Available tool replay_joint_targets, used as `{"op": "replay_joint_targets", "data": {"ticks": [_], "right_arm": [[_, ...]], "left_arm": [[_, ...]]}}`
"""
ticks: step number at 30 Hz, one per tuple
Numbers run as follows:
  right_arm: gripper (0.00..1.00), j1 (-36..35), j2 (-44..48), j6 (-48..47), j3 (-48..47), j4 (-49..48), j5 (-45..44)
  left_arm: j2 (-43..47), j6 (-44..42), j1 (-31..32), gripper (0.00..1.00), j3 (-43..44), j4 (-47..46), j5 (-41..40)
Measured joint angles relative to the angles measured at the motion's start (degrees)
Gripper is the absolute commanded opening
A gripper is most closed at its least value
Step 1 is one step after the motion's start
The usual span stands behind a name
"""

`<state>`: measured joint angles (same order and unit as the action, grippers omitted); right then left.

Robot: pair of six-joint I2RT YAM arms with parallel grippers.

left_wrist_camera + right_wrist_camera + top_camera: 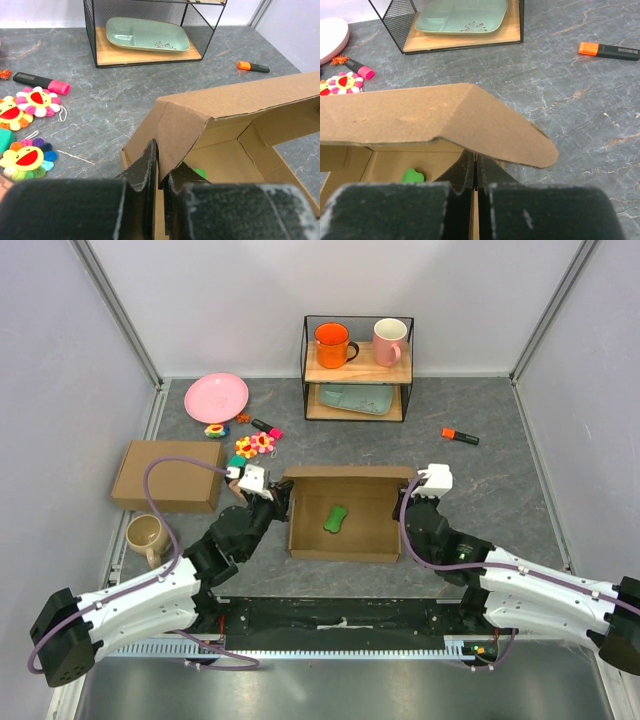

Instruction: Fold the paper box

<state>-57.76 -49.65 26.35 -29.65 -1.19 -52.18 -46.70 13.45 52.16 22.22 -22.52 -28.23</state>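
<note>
Two pinch paper box (pixel 372 532): left end effector (pixel 161 167), right end effector (pixel 476 167); green toy (pixel 336 519) inside.

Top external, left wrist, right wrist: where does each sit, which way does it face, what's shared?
Top external: above and behind the bases, looking down on the table; left arm and right arm flank the paper box.
Left wrist: on the left arm, facing the far shelf over the box's left wall; left jaws, at bottom, pinch the lid's left side flap.
Right wrist: on the right arm, facing likewise over the right flap; right jaws pinch cardboard.
Shared: both wrist views catch the green tray and orange marker.
</note>
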Motion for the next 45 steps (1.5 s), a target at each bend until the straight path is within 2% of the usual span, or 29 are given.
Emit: {"op": "replay_joint_targets", "data": {"ticks": [7,16,24,26,29,30,32,35,38,45], "right_arm": [[0.00,-3.89,0.04,1.18,3.28,-4.17,-3.21],[0.00,-10.12,4.20,7.41,7.13,0.28,-5.79],[0.00,-14.75,1.51,15.30,9.49,3.32,-8.28],[0.03,-15.72,0.00,17.16,10.14,4.46,-8.35],[0.13,-17.90,-1.18,19.61,10.49,6.84,-8.74],[0.22,-18.71,-1.11,20.41,10.49,7.85,-9.29],[0.33,-20.33,-0.63,22.05,10.49,10.34,-9.55],[0.42,-22.47,1.75,23.91,10.23,15.02,-10.14],[0.48,-23.76,5.40,25.20,8.26,20.35,-11.96],[0.51,-25.40,12.00,27.93,0.44,30.99,-16.06]], "left_arm": [[3.78,-0.26,0.15,0.10,-4.44,-2.99,-0.15],[10.86,2.12,2.10,0.10,-9.01,-1.27,-0.15],[11.50,7.96,3.61,0.12,-10.80,2.62,-0.37],[11.45,9.62,4.17,0.12,-12.76,4.26,-0.13],[11.47,11.52,4.87,0.13,-14.47,7.15,0.35],[11.72,12.07,5.14,0.14,-14.69,7.93,0.37],[13.03,12.85,5.49,0.15,-14.71,9.60,0.46],[16.13,13.18,5.68,0.16,-14.71,11.82,0.44],[19.54,13.27,5.75,0.17,-14.69,14.75,0.28],[22.21,13.31,5.86,0.17,-14.69,18.18,-0.15]]}}
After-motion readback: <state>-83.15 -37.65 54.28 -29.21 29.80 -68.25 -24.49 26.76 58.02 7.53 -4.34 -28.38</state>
